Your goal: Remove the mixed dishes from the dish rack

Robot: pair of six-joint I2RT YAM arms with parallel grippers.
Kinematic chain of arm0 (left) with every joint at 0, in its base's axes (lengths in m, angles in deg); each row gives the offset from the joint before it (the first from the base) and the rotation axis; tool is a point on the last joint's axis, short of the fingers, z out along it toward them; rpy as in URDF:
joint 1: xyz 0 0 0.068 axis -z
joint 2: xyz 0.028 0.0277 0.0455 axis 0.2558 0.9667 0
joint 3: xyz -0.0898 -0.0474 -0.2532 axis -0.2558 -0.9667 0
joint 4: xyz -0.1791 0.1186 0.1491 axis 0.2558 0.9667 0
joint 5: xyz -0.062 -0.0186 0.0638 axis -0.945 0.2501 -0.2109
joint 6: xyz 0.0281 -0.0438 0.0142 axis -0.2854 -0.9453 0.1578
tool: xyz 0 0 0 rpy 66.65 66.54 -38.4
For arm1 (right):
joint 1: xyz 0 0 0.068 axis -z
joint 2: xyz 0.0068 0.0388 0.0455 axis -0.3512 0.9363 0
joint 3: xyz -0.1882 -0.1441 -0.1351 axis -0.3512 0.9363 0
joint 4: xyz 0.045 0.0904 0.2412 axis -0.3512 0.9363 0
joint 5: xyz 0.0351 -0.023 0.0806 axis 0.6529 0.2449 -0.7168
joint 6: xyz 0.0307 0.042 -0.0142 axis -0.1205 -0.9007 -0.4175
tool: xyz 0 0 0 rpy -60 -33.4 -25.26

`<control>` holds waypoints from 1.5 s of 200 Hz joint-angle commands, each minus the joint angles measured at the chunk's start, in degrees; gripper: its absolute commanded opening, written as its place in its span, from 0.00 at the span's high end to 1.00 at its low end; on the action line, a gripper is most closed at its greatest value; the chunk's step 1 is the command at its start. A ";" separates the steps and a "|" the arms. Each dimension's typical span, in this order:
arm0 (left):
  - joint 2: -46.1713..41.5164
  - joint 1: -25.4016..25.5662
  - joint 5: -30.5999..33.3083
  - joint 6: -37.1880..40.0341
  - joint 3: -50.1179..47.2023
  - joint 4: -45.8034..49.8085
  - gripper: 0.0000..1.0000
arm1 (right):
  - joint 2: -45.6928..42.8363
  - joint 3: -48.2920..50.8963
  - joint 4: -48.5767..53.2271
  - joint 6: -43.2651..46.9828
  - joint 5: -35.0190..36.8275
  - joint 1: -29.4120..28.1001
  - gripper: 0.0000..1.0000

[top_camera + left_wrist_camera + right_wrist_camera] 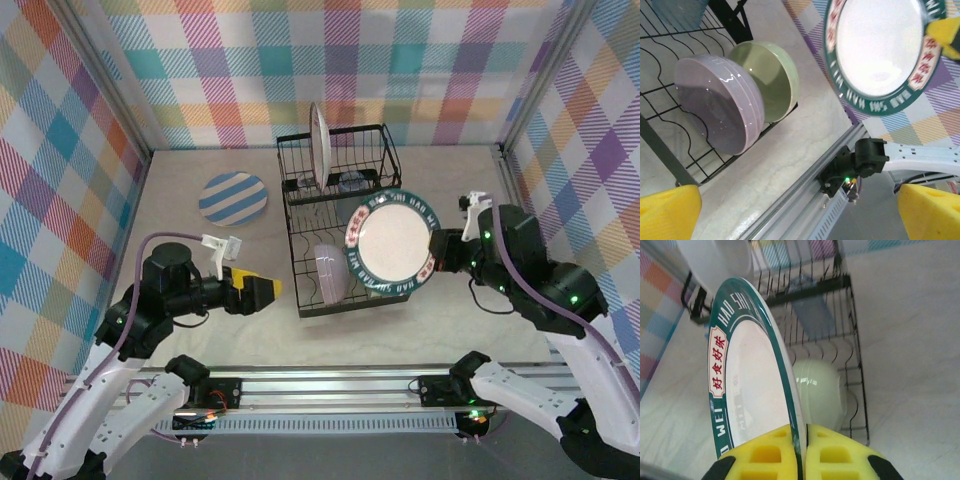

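Note:
My right gripper (pixel 437 250) (pixel 805 455) is shut on the rim of a white plate with a dark green border and red characters (pixel 392 243) (pixel 750 390) (pixel 880 50), held tilted, face up, above the right side of the black wire dish rack (pixel 335 137) (pixel 860 390). In the rack's lower slots stand a lavender bowl (pixel 330 272) (pixel 720 102) and a pale green bowl (pixel 772 75) (pixel 822 390). A white plate (pixel 320 145) stands in the raised basket beside a bluish glass tumbler (pixel 351 181) (pixel 812 315). My left gripper (pixel 268 290) (pixel 800 220) is open, left of the rack's near corner.
A blue-and-white striped plate (pixel 233 197) lies flat on the table left of the rack. Plaid walls enclose the table on three sides. The aluminium rail (pixel 330 385) with both arm bases runs along the near edge.

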 commanded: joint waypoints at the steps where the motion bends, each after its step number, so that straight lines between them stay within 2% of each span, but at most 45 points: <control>1: 1.10 -0.30 -3.89 1.06 2.02 1.08 0.00 | -2.47 3.94 -4.74 -1.73 -8.97 0.08 1.00; 28: 4.21 -0.30 -5.83 -0.66 2.14 -1.59 0.01 | -5.15 10.52 -9.84 -3.31 -14.51 0.08 1.00; 59: 8.73 0.35 -7.40 -3.14 1.41 -7.16 0.05 | -6.88 16.10 -14.37 -4.48 -17.22 0.08 1.00; 88: 13.01 2.19 -6.12 -4.99 1.61 -11.92 0.07 | -7.01 18.14 -16.96 -5.15 -18.60 0.08 1.00; 138: 19.98 4.54 -1.14 -6.11 5.03 -13.40 0.11 | -3.38 18.06 -20.75 -6.07 -19.02 0.17 1.00; 180: 21.31 4.54 3.06 -7.04 6.17 -12.73 0.13 | 0.98 18.08 -25.75 -8.07 -22.08 0.76 1.00; 210: 21.46 4.54 5.90 -9.58 5.11 -13.84 0.17 | 2.85 18.65 -29.27 -10.28 -27.09 3.97 1.00; 250: 21.48 4.54 6.85 -12.13 3.95 -16.52 0.20 | 4.72 19.89 -33.23 -13.19 -32.93 7.01 1.00; 300: 21.99 4.54 7.06 -14.60 3.16 -18.50 0.31 | 4.62 22.33 -36.77 -16.49 -36.17 8.69 1.00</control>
